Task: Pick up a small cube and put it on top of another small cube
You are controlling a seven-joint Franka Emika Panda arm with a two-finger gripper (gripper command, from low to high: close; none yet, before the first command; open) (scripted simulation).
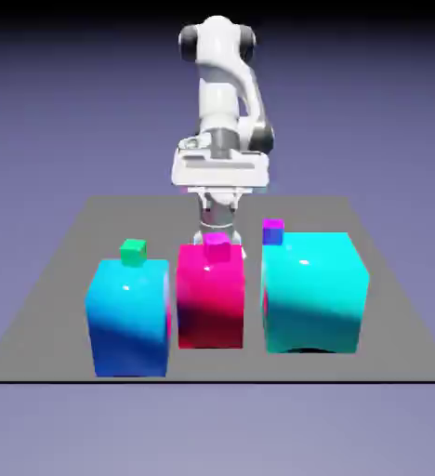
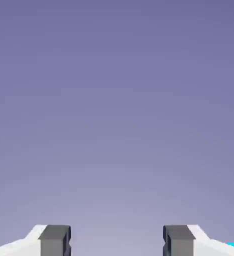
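Pincer (image 2: 116, 241) hanging wide open, gripping nothing, facing blank backdrop. Tiny bright yellow cube showing in neither view, possibly hiding behind big glossy magenta block (image 1: 210, 302). Its direction from pincer being impossible to tell.

I count 3 big glossy blocks on the grey table (image 1: 63, 279): 1 blue block (image 1: 128, 316) at the exterior view's left, 1 magenta block (image 1: 210, 302) in the middle, and 1 cyan block (image 1: 312, 293) at the exterior view's right. I count 3 tiny cubes that show clearly: 1 green cube (image 1: 133, 250) on the blue block, 1 small magenta cube (image 1: 217, 241) on the magenta block, and 1 purple-and-blue cube (image 1: 273, 231) at the cyan block's back left corner. I see 1 white robot arm (image 1: 223, 102). From the hand view, I count 2 grey fingertips (image 2: 54, 239) against plain backdrop, and 1 sliver of cyan in the bottom right corner.
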